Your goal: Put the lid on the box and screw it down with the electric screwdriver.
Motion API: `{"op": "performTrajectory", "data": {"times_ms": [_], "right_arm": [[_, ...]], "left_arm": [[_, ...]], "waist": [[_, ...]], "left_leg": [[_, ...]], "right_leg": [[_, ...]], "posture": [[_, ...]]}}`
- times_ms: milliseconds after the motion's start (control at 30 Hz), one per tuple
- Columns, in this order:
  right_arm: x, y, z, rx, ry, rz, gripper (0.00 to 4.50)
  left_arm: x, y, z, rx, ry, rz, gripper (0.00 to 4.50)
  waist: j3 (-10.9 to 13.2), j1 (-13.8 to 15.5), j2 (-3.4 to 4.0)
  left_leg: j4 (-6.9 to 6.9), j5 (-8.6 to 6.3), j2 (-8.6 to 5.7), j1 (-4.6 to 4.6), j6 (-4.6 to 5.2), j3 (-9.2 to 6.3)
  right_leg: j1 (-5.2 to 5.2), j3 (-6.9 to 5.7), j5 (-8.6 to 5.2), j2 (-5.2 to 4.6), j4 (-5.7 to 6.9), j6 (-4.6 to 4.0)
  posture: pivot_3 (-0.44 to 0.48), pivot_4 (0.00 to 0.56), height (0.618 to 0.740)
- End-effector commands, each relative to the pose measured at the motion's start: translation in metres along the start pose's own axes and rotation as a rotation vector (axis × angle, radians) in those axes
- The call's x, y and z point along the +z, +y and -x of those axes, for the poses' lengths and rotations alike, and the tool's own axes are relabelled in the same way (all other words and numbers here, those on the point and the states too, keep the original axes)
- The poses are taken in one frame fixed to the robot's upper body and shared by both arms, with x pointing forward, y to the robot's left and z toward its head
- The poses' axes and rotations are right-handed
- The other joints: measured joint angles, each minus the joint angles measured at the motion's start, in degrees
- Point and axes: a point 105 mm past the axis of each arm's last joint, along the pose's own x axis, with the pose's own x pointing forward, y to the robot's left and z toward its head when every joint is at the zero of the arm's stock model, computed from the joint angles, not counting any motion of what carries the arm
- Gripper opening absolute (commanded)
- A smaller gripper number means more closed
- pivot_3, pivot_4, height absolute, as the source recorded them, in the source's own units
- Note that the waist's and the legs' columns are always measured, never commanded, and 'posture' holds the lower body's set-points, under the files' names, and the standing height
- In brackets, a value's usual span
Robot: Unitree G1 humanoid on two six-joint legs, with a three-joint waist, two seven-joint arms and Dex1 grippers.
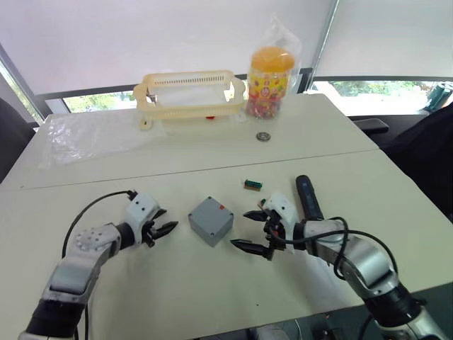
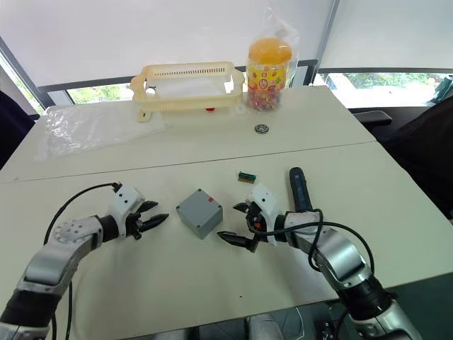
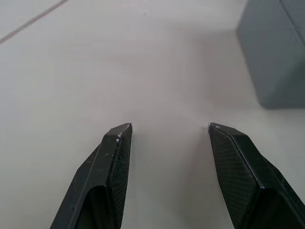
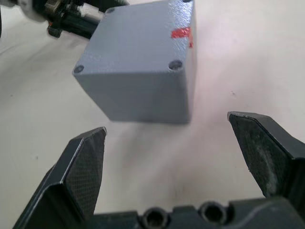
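Note:
The grey box point(image 1: 211, 219) stands in the middle of the near table, turned corner-on, with a red mark point(image 4: 181, 33) on its upper edge. The lid point(image 4: 138, 36) lies flush on top of it, small holes showing at its corners. My left gripper point(image 1: 161, 228) moves part open low over the table just left of the box, apart from it. To the right, my right gripper point(image 1: 253, 230) is open wide and faces the box point(image 4: 143, 86) across a small gap. The electric screwdriver point(image 1: 308, 197), a black cylinder, lies on the table beside my right forearm.
A small green block point(image 1: 253, 184) lies behind the box. Farther back are a round metal ring point(image 1: 263, 136), a yellow basket point(image 1: 190, 92), a candy jar with an orange lid point(image 1: 270, 81) and a clear plastic bag point(image 1: 92, 134). A seam point(image 1: 212, 166) crosses the table.

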Motion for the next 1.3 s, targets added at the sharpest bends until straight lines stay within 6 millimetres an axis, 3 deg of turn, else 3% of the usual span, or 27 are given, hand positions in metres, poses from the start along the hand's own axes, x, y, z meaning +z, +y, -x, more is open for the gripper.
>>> {"op": "performTrajectory", "data": {"times_ms": [33, 300, 433, 667, 933, 1300], "right_arm": [[0.007, -0.002, -0.007, 0.025, -0.032, 0.053, 4.46], [-0.001, -0.008, -0.025, 0.045, -0.01, 0.089, 4.46], [0.001, -0.005, -0.031, 0.063, -0.038, 0.073, 4.46], [0.007, 0.011, -0.029, 0.108, -0.075, 0.056, 4.46], [-0.001, 0.028, -0.024, 0.135, -0.035, 0.036, 4.46], [-0.002, 0.035, -0.022, 0.131, -0.025, 0.007, 4.46]], "left_arm": [[0.008, -0.006, 0.003, -0.003, -0.027, -0.005, 2.57], [0.01, -0.027, -0.011, -0.094, -0.032, -0.06, 2.57], [0.007, -0.026, -0.015, -0.125, -0.012, -0.104, 2.57], [0.014, -0.025, -0.025, -0.152, -0.032, -0.135, 2.57], [0.02, -0.035, -0.029, -0.229, -0.045, -0.145, 2.57], [0.019, -0.034, -0.031, -0.222, -0.042, -0.156, 2.57]], "waist": [[-0.01, 0.06, -0.01], [-0.01, 0.06, -0.01], [-0.02, -0.01, 0.0], [-0.02, 0.26, 0.0], [-0.02, 0.14, 0.0], [-0.02, 0.11, 0.0]], "left_leg": [[0.01, 0.0, 0.0, 0.0, 0.0, 0.01], [0.01, 0.0, 0.0, 0.01, 0.0, -0.01], [0.01, 0.0, -0.01, 0.03, -0.01, 0.0], [0.01, 0.0, -0.01, 0.03, 0.0, -0.01], [0.03, 0.0, -0.02, 0.03, 0.0, -0.02], [0.03, 0.0, -0.02, 0.03, -0.01, -0.02]], "right_leg": [[0.0, 0.01, 0.0, -0.01, 0.0, 0.0], [0.01, 0.0, 0.0, 0.01, 0.02, 0.0], [0.01, 0.0, 0.01, 0.01, 0.04, -0.01], [0.02, -0.01, 0.01, 0.01, 0.04, -0.01], [0.04, 0.0, 0.0, 0.01, 0.05, -0.01], [0.04, 0.0, 0.0, 0.01, 0.04, -0.01]], "posture": [[0.0, 0.15, 0.74], [0.0, 0.15, 0.74], [0.0, 0.15, 0.74], [0.0, 0.15, 0.74], [0.0, 0.15, 0.74], [0.0, 0.15, 0.74]]}}
